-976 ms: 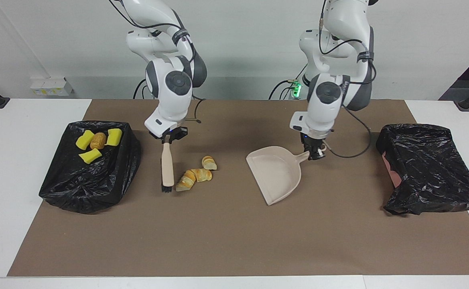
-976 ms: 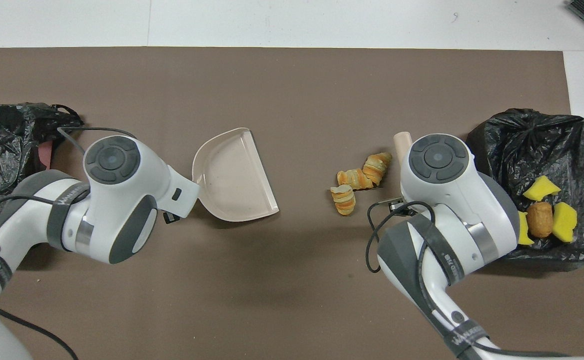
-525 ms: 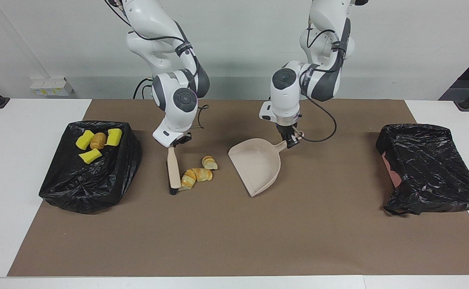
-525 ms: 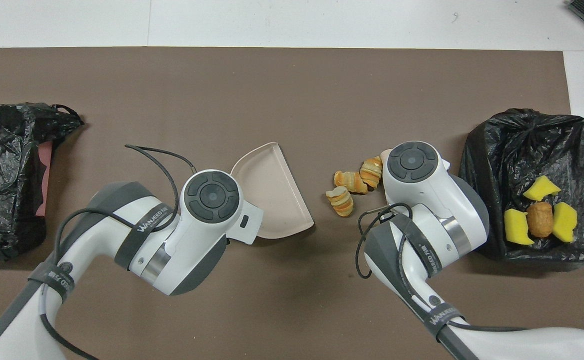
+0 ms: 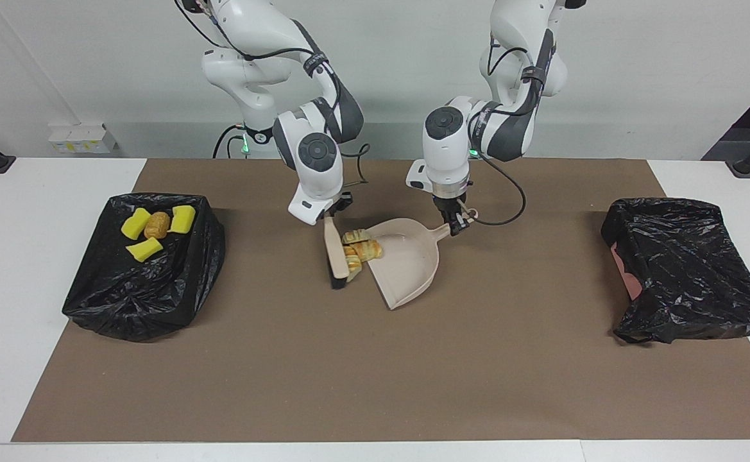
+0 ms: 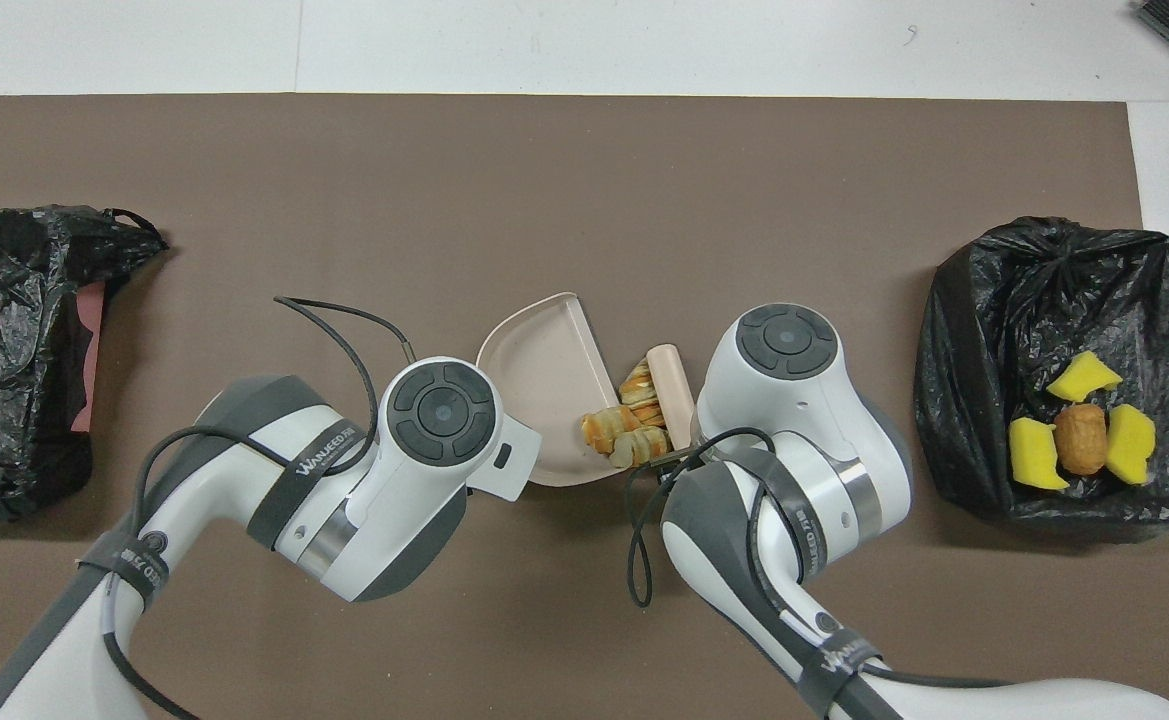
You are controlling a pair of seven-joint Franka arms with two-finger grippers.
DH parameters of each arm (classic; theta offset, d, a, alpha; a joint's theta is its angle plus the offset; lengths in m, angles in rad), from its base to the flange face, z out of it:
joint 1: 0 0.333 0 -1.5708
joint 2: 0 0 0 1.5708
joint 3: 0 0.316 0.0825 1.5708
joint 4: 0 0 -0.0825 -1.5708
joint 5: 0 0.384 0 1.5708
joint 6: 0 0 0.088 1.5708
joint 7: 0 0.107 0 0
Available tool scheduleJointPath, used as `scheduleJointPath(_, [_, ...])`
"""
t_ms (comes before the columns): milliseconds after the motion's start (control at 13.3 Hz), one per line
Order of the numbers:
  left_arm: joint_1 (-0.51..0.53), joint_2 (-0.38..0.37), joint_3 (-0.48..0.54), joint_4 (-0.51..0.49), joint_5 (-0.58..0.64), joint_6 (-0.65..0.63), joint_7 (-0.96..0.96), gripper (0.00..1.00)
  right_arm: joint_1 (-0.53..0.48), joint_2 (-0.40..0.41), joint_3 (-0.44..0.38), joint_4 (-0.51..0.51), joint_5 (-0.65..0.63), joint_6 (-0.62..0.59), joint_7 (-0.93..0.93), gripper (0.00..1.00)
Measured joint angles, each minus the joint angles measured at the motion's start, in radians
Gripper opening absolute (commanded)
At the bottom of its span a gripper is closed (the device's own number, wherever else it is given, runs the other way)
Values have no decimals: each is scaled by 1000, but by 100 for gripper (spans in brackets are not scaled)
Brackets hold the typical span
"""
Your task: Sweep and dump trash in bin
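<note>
1. Facing view: the right gripper point(image 5: 331, 215), clamped on the brush point(image 5: 335, 253), presses bread pieces point(image 5: 360, 247) at the lip of the dustpan point(image 5: 407, 263), whose handle the left gripper point(image 5: 457, 226) grips. The brush's long axis runs away from the robots.

2. Overhead view: bread pieces point(image 6: 629, 430) straddle the dustpan point(image 6: 544, 380) lip beside the brush point(image 6: 672, 390); yellow wedges point(image 6: 1079, 378) sit in the bin point(image 6: 1034, 290). "WANJEED" shows on an arm strap.

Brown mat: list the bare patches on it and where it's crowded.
Bare: the wide strip of brown mat farthest from the robots, and the stretch between the dustpan and the closed black bag. Crowded: mid-mat, where brush, bread pieces and dustpan meet under both grippers, and the open bin holding yellow wedges.
</note>
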Motion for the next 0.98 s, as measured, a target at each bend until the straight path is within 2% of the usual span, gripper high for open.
scheduleJointPath(225, [1,0,3,-29,-13,68,32,0,29,3,26,0,149,40,-25,0])
scheduleJointPath(450, [33,2,8,-33,-80,80,136,0,31,-4,32,44,176,7,-24,0])
scheduleJointPath(600, [87,8,9,-34,-125,89,238,0,16,-51,28,76,162,-64,15,0])
scheduleJointPath(976, [270,8,13,-28,-234,95,486,0,6,-222,44,76,107,-233,294,0])
